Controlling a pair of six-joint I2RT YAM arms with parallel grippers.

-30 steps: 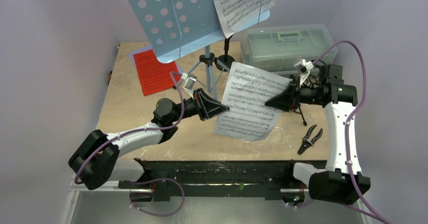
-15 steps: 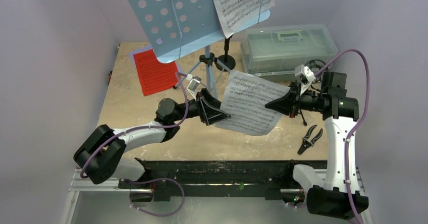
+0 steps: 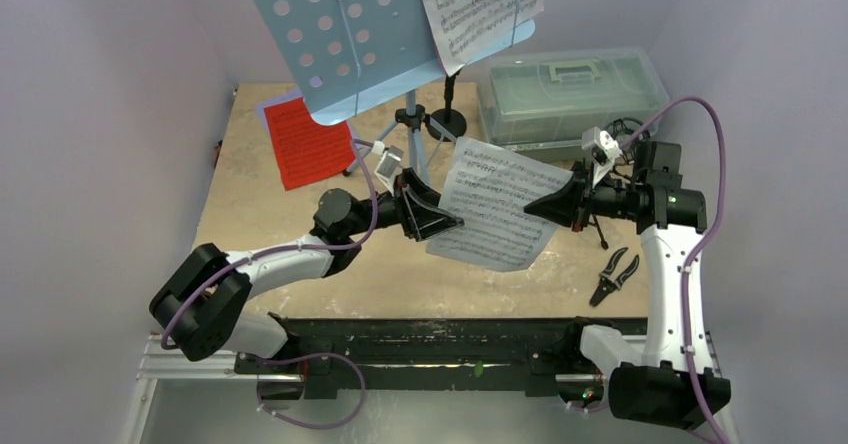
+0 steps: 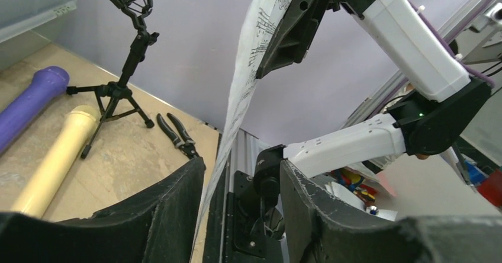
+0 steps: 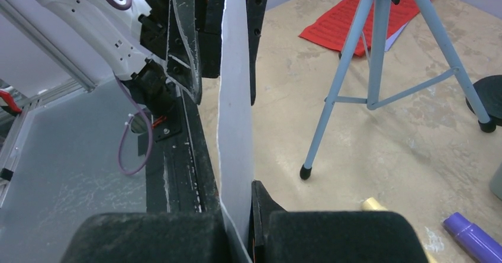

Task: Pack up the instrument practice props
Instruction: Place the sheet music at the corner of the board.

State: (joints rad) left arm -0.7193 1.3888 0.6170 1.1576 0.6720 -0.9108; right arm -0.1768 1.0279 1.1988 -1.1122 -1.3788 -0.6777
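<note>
My right gripper (image 3: 545, 207) is shut on the right edge of a printed sheet of music (image 3: 495, 209) and holds it above the table. In the right wrist view the sheet (image 5: 237, 97) stands edge-on in the shut jaws (image 5: 251, 198). My left gripper (image 3: 442, 222) is open with the sheet's left edge (image 4: 243, 91) between its jaws (image 4: 240, 174), close to the left finger. A second sheet (image 3: 480, 4) rests on the light-blue music rest (image 3: 340, 34). The red folder (image 3: 305, 142) lies at the back left. The purple microphone (image 4: 29, 103) and the cream microphone (image 4: 56, 159) lie under the sheet.
A translucent box with a handle (image 3: 570, 94) stands at the back right. Black pliers (image 3: 613, 274) lie at the front right. One mic holder (image 4: 127, 55) stands beside the microphones. A black round base (image 3: 447, 122) sits by the rest's tripod legs (image 5: 379, 67).
My left gripper has moved right, and its open jaws now straddle the sheet's left edge. My right gripper has shifted a little left and the sheet has tilted more upright.
</note>
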